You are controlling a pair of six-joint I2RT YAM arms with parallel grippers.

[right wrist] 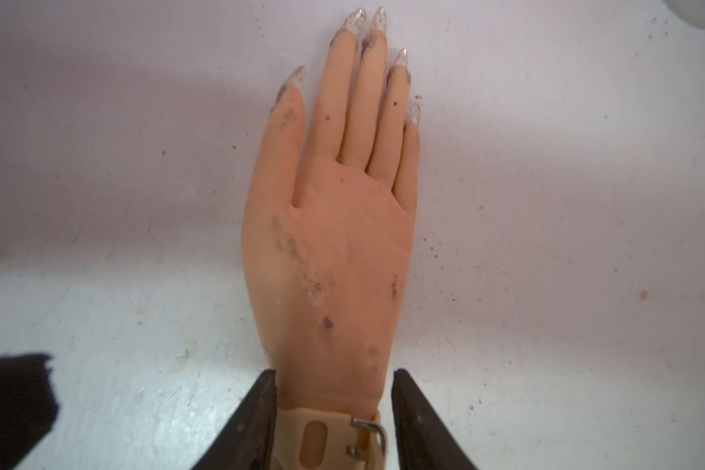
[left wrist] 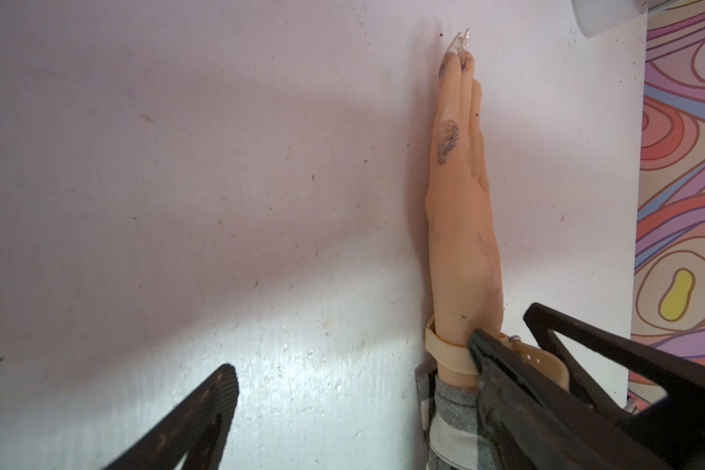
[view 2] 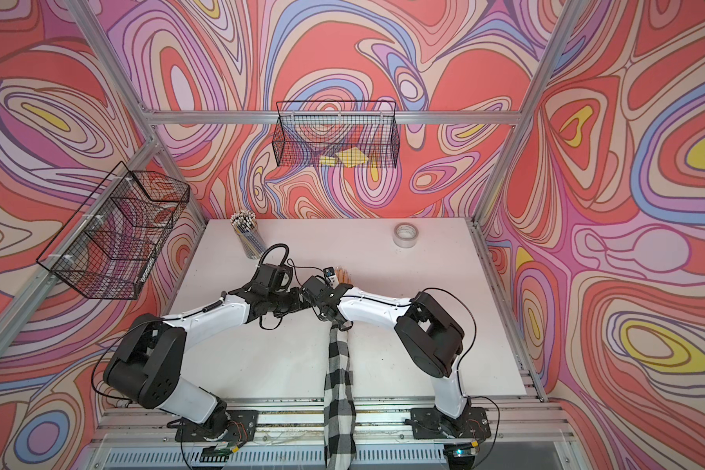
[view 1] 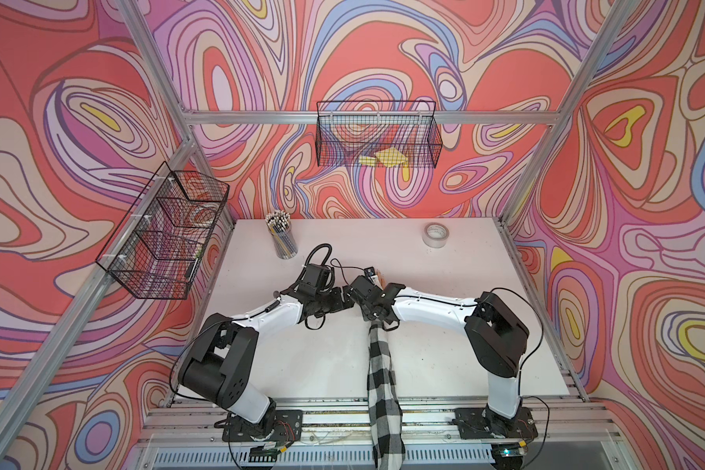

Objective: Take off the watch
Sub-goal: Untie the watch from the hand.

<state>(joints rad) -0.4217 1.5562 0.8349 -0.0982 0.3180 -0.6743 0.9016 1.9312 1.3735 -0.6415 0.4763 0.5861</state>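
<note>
Pale bench (right wrist: 546,244); right gripper (right wrist: 334,372) fingers flanked the watch (right wrist: 314,435), grip unclear; left gripper (view 1: 344,300) spread; strap tail (left wrist: 664,362) probably needed freeing first.

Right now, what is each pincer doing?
Left pincer: open, holding nothing.
Right pincer: open, straddling the cream-beige strapped wristwatch, not yet gripping.

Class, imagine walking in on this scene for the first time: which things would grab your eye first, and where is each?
Swirling red, pink and blue walls surround the whole cell. On the white table lies a mannequin hand with glittery pointed nails, a plaid sleeve trailing back toward the near edge. A cream watch circles its wrist, with the black fingers of the right gripper on either side of it.
</note>
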